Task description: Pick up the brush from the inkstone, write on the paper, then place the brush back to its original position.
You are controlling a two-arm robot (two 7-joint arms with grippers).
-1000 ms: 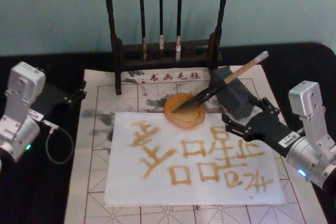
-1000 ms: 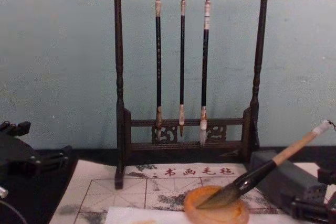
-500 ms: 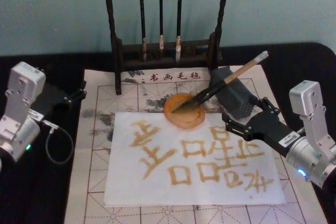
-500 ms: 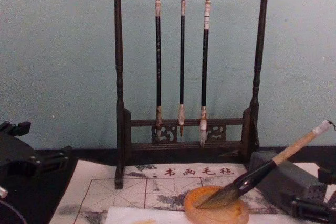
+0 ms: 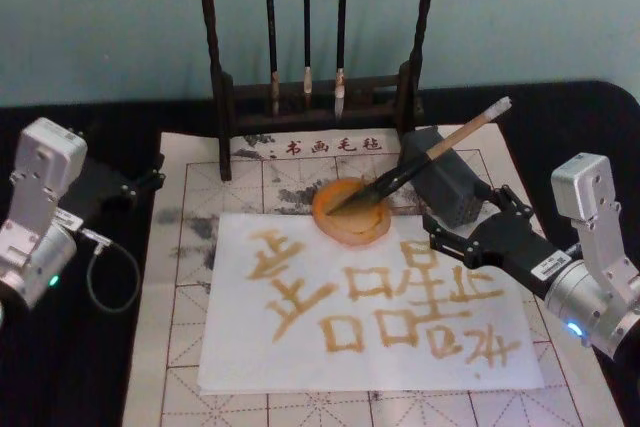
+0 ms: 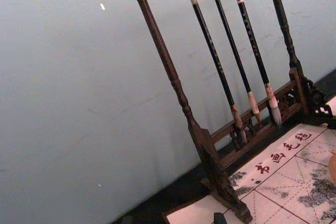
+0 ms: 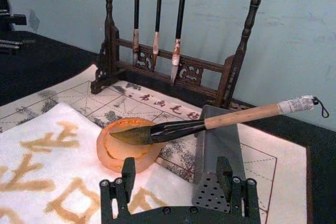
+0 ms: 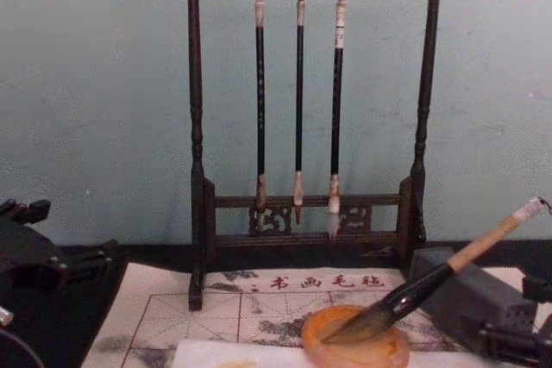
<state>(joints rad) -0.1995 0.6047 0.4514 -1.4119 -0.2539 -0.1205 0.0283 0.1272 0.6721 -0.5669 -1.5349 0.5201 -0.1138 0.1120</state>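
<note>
The right gripper (image 5: pixel 462 231) hovers low with fingers spread, empty, near the grey rectangular block (image 5: pixel 446 176), beside red characters (image 5: pixel 333 145), seemingly 书画毛毡.

Illumination is soft, diffuse and moderately dim, with a cool blue-green tint on the wall (image 8: pixel 95 101). No single light source is identifiable. Shadows are faint: the brush rack (image 8: pixel 306 109) casts only a weak, blurred shadow on the wall. The white paper (image 5: pixel 360 307) is the brightest area in the head view but is not overexposed. The black table (image 5: pixel 60 367) surface renders almost without detail. All views are slightly soft and grainy. In the right wrist view the inkstone (image 7: pixel 130 144) glows translucent amber, with small highlights on the brush (image 7: pixel 210 124) ferrule. Straight posts show slight bowing near the frame edges.
</note>
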